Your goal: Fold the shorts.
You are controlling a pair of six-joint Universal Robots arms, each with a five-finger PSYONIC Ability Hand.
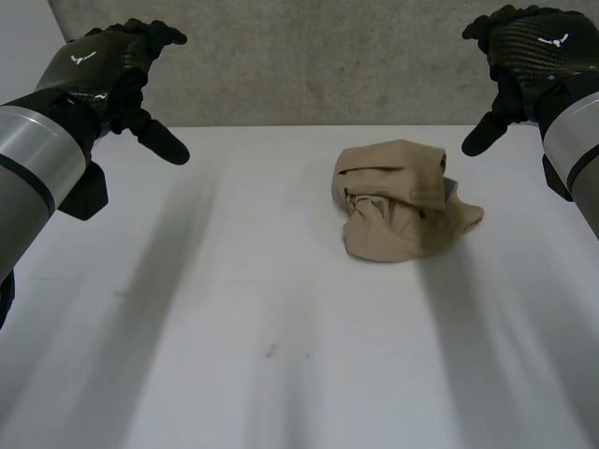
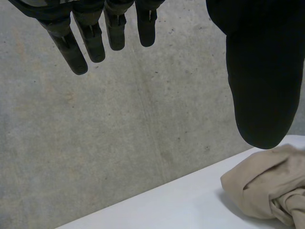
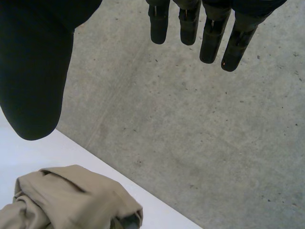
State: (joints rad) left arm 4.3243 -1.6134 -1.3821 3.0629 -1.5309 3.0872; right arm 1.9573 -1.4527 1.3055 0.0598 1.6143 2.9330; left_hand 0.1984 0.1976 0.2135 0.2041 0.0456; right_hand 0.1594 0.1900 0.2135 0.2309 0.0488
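Note:
Tan shorts (image 1: 401, 201) lie in a crumpled heap on the white table (image 1: 234, 309), right of its middle and toward the far edge. My left hand (image 1: 112, 70) hangs high over the table's far left, well away from the shorts, fingers straight and empty. My right hand (image 1: 524, 56) is raised at the far right, above and beyond the heap, also open and holding nothing. In the left wrist view the shorts (image 2: 267, 188) sit below the thumb (image 2: 259, 86). In the right wrist view the shorts (image 3: 66, 200) lie under the thumb (image 3: 35, 71), with straight fingers (image 3: 209, 33) spread apart.
A grey concrete floor shows beyond the table's far edge. Bare white tabletop spreads across the left half and the front.

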